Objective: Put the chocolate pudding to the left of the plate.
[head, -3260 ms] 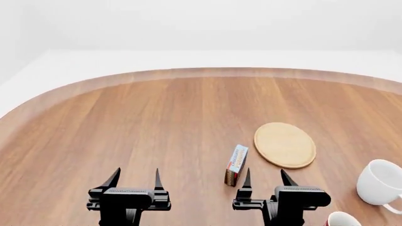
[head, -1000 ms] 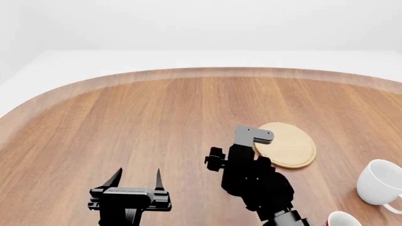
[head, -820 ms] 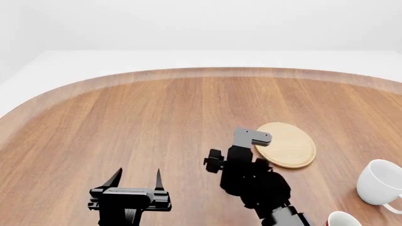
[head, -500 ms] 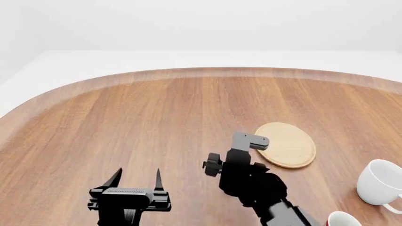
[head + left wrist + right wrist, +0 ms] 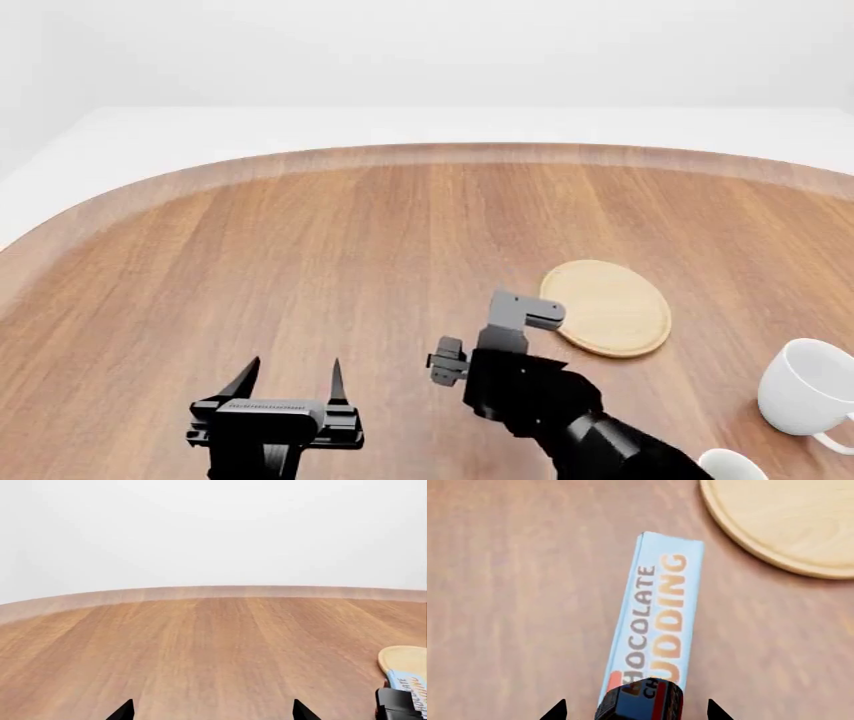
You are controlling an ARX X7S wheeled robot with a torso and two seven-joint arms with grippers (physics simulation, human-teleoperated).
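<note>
**Pudding box under right claw, beside plate edge**

The chocolate pudding (image 5: pixel 657 625) is seen in the right wrist view as a long pale blue box lying on the wooden surface (image 5: pixel 294 260). Its printed face reads "…OCOLATE" in grey-brown letters and "…UDDING" in orange letters; the first letters of both words are covered by a dark part at the near end of the box. A small red patch is visible at that same end. No brand name can be read.

The plate (image 5: pixel 787 520) is seen as a light tan wooden disc with a low rim. The far end of the box lies near the plate's edge, apart from it, with bare wood between the two. In the left wrist view, part of the box (image 5: pixel 410 687) shows just in front of the plate (image 5: pixel 403 659).

The right claw (image 5: pixel 635 711) is positioned over the near end of the box, with two dark fingertips spread wide, one on either side of it. Whether the box is touched cannot be told. In the head view the box is hidden under the right arm, which reaches toward the plate (image 5: pixel 607 308).

The left claw (image 5: pixel 287 380) is held over bare wood, well apart from the box, its two pointed fingers spread wide and holding nothing.

A white mug (image 5: pixel 807 385) stands at the right edge of the head view.
</note>
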